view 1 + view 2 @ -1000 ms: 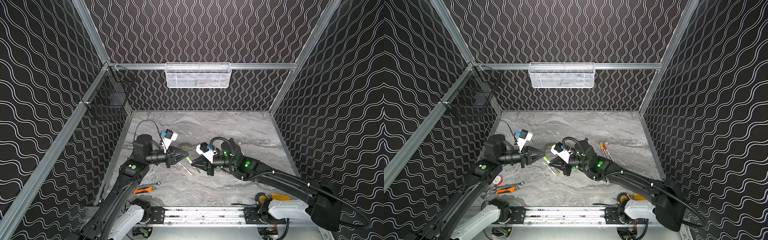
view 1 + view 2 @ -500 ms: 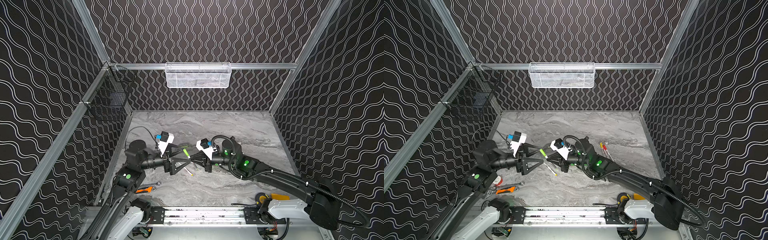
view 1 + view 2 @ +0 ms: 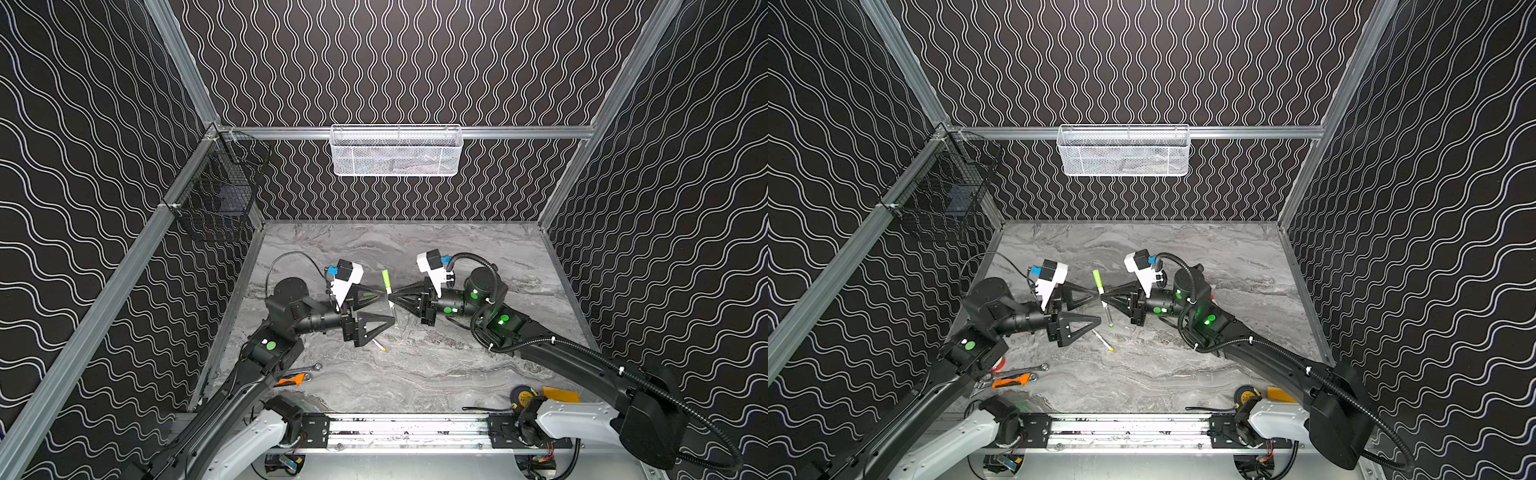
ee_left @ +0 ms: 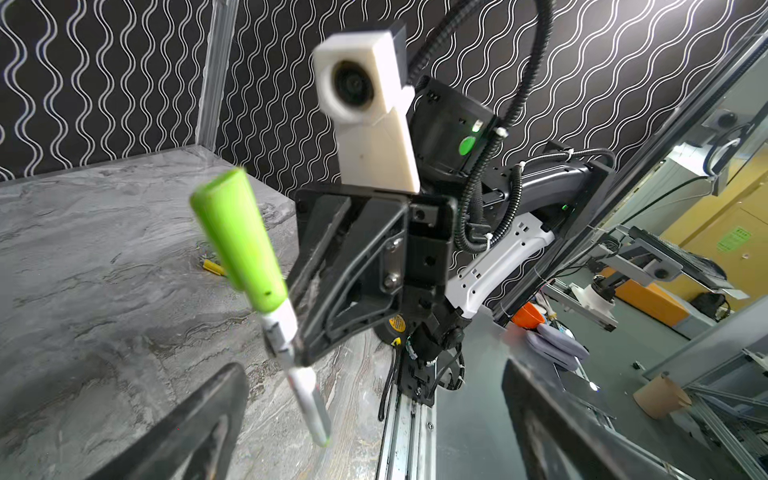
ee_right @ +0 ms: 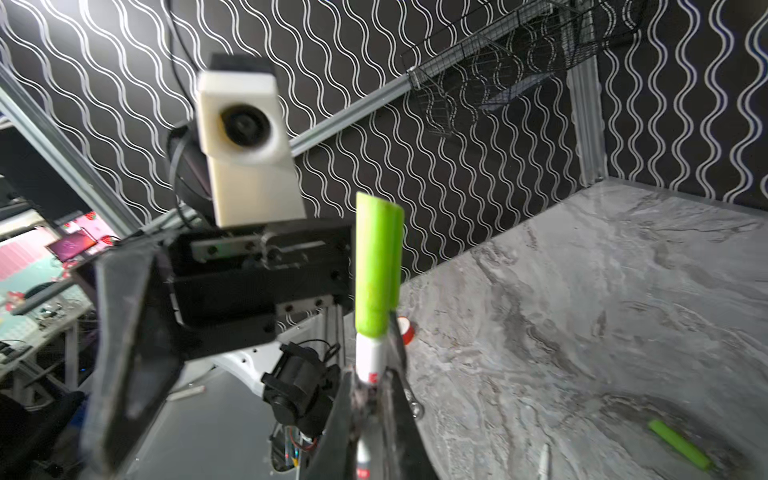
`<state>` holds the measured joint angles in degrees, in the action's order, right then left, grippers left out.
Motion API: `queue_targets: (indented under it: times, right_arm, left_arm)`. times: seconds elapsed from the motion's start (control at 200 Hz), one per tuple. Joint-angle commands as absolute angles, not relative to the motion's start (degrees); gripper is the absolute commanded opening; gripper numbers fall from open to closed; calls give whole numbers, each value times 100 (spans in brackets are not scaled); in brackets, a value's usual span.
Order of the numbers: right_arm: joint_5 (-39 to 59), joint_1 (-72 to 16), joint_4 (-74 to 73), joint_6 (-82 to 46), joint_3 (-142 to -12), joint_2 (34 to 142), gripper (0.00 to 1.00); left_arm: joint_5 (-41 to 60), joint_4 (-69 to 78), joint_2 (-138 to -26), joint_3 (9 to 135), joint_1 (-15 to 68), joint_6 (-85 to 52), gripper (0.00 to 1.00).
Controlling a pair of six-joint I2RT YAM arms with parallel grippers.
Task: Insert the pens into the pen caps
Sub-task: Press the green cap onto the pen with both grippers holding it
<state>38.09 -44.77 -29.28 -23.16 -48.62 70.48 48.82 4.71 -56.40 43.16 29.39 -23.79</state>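
1. While the green cap [image 3: 386, 279] sits on its upper end, the pen [image 3: 391, 306] stands nearly upright in the air above the middle of the counter [image 3: 415, 374].
2. The right end effector [image 3: 390, 292] pinches the pen's white barrel just below the cap, its fingers pressed together on it. The right wrist view shows this grip close up, with the cap [image 5: 376, 266] rising straight above the fingers.
3. The left end effector [image 3: 386, 308] is spread wide, with one finger to each side of the pen. As far as can be told it touches neither pen nor cap.
4. Judged from this, the capping of this pen is done or nearly done. Whether the cap is pushed fully home cannot be told.
5. The next move probably is for the left end effector to close on the pen, still held in the air by the right one.
6. Both top views show a yellow-tipped pen [image 3: 1103, 340] lying on the counter just beside the left end effector. A wrench [image 3: 305, 368] and an orange tool [image 3: 291, 379] lie near that arm's base.
7. Only the right wrist view shows a loose green cap [image 5: 679, 449] lying on the counter.
8. Only the left wrist view shows a small yellow piece [image 4: 214, 268], likely a cap, on the counter behind the held pen.
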Motion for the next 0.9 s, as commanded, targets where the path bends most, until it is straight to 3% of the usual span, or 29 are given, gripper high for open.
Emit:
queue_targets:
  times: [0.0,0.07,0.24,0.35,0.541,0.631,0.686,0.796,0.891]
  right_arm:
    - [4194,-4453,-3829,-2943,-4735,6875,7]
    - [4256,-4447,-4035,-3047,-4663,6780,7]
    - [4331,-4447,-4248,-3236,-4606,6702,7]
    - [4375,-4445,-4515,-3375,-4528,6725,7]
    - [4488,-4444,-4790,-3489,-4473,6799,8]
    - [4505,-4452,-4831,-3506,-4445,6838,8]
    - [4509,-4447,-4836,-3511,-4430,6840,9]
    - [4478,-4448,-4694,-3464,-4437,6821,12]
    - [4390,-4438,-4182,-3264,-4537,6748,29]
  left_arm:
    - [4813,1172,-5772,4224,3071,-2533,92]
    - [4920,1559,-5856,4131,3103,-2701,85]
    - [5274,2366,-6034,3991,3164,-3022,49]
    - [5459,2743,-6069,3911,3181,-3194,37]
    - [5588,2900,-6135,3894,3211,-3265,24]
    - [5627,2956,-6144,3883,3214,-3279,12]
    - [5591,2823,-6137,3899,3220,-3187,0]
    - [5353,2314,-6071,3977,3220,-2905,0]
    - [5073,1690,-6051,4087,3224,-2608,0]
